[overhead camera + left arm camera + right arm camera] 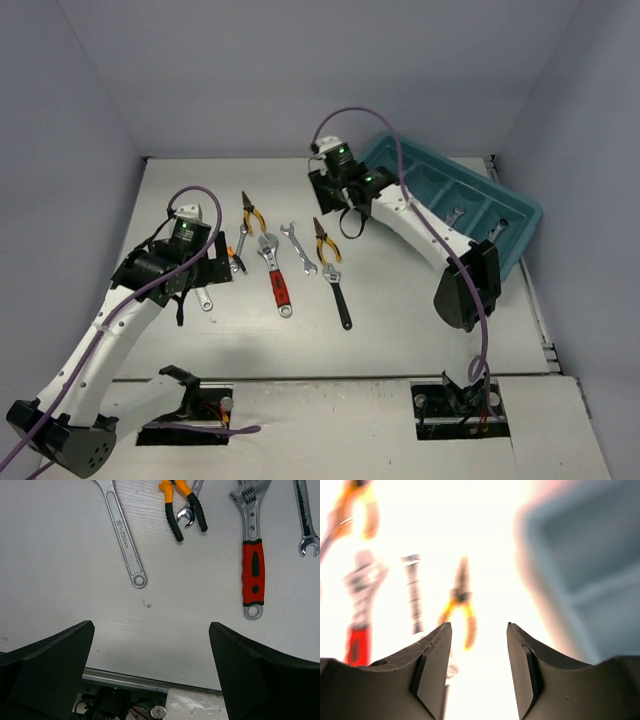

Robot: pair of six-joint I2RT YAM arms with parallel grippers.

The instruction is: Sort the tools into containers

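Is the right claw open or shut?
Open. The right claw has its fingers apart in the wrist view, with nothing between them.

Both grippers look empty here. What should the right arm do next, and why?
Probably lower the right gripper toward the pliers ahead. Its jaws stand open and empty, the pliers lie on the table centred in its wrist view, and the tray is close on its right.

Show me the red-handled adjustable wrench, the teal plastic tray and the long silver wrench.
Red-handled adjustable wrench (pixel 253 572): left wrist view, red grip.
Teal plastic tray (pixel 520 245): top external view, right end wall.
Long silver wrench (pixel 122 532): left wrist view, stamped shank.
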